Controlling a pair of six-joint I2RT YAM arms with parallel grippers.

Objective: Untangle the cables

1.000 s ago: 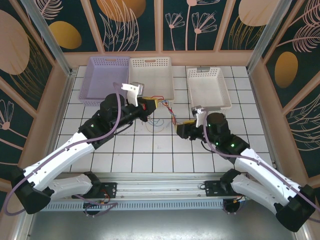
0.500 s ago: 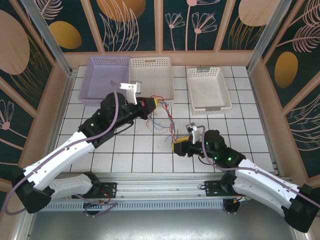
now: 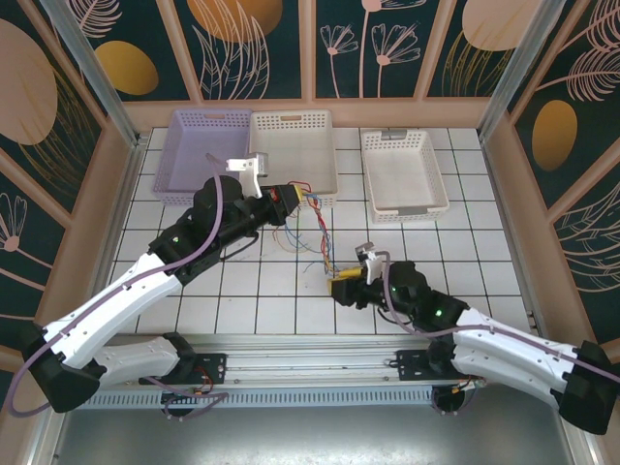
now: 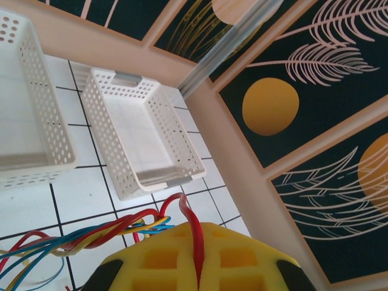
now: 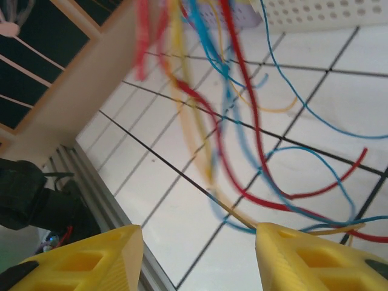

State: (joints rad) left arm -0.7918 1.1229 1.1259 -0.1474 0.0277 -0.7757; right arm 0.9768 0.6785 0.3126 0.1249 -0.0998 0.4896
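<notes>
Overhead, the cables form one loose bundle whose long axis runs from far to near across the tiled table, slanting a little to the right. The far end sits at the left gripper, just in front of the middle white basket, and the near end reaches the right gripper. A few blue loops sag off the bundle onto the tiles to its left. From the left wrist, the left gripper has its yellow jaws pressed together on a red strand. The rest of the cables, red, blue and yellow, fan out to the left in front of them, and a white basket with grey handles stands beyond. From the right wrist, the right gripper has its jaws standing well apart. The cables hang blurred above the gap, and one thin yellow-orange strand meets the inner tip of one of the fingers. No strand is visibly pinched there. Compared with a second ago, the right gripper has drawn back from beside the right-hand white basket toward the near edge and slightly left. The bundle now lies longer and straighter, and the left gripper has barely shifted.
</notes>
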